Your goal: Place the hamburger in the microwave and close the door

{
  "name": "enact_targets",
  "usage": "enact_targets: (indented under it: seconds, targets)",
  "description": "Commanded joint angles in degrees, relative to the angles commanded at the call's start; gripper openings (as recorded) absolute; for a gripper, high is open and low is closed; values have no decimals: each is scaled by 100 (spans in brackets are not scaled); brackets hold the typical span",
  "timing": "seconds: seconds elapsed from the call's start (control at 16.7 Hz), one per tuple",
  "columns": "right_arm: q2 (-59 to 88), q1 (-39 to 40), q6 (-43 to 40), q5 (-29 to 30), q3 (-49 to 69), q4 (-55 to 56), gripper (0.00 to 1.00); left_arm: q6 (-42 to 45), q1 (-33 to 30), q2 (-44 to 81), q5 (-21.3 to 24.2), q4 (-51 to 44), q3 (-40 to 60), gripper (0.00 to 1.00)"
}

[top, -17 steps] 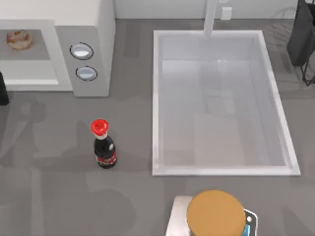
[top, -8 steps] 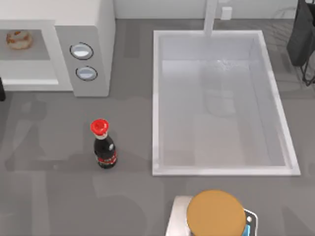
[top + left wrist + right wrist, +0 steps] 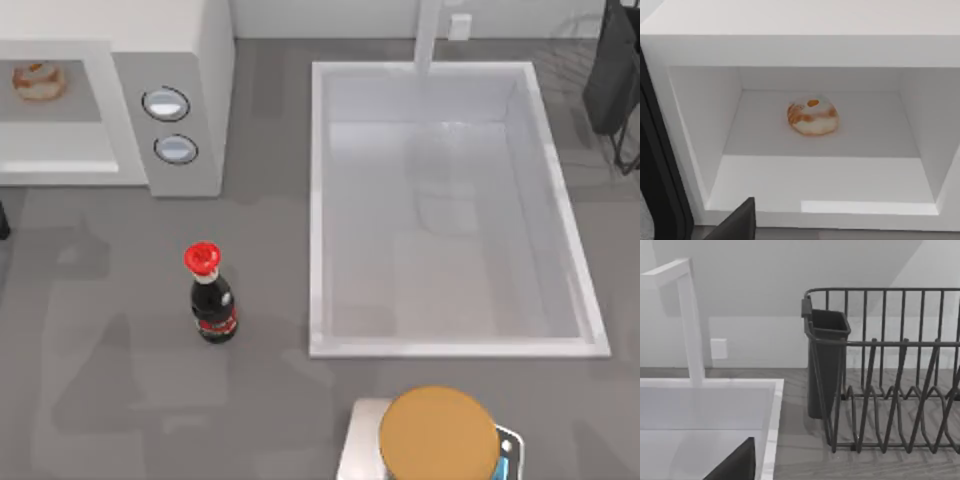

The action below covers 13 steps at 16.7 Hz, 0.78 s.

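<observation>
Room: I see bare counter around the bottle point(image 3: 209, 297) at 8 o'clock, sink point(image 3: 320, 200) rim at 3 | Target: hamburger point(image 3: 813, 116) sits inside the open microwave point(image 3: 190, 60) at 10 o'clock, beyond my left gripper, grip state unreadable | Change: dark left arm edge has slipped lower at 9 o'clock.

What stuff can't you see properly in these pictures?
- The door: left wrist view, a dark strip cut off by the picture edge; its window and handle are out of frame.
- The microwave: top view, its left part cut off.
- The dish rack: right wrist view, cut off at the edge.
</observation>
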Motion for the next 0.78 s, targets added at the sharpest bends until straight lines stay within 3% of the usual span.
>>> enact_targets:
  seconds: [0.54, 0.78]
  targets:
    - [0, 0, 0, 0, 0, 0, 100, -259, -705, -4239, -596, -1444, -1632, 100]
    - [0, 0, 0, 0, 0, 0, 100, -333, -907, -5299, -775, -1819, -2062, 100]
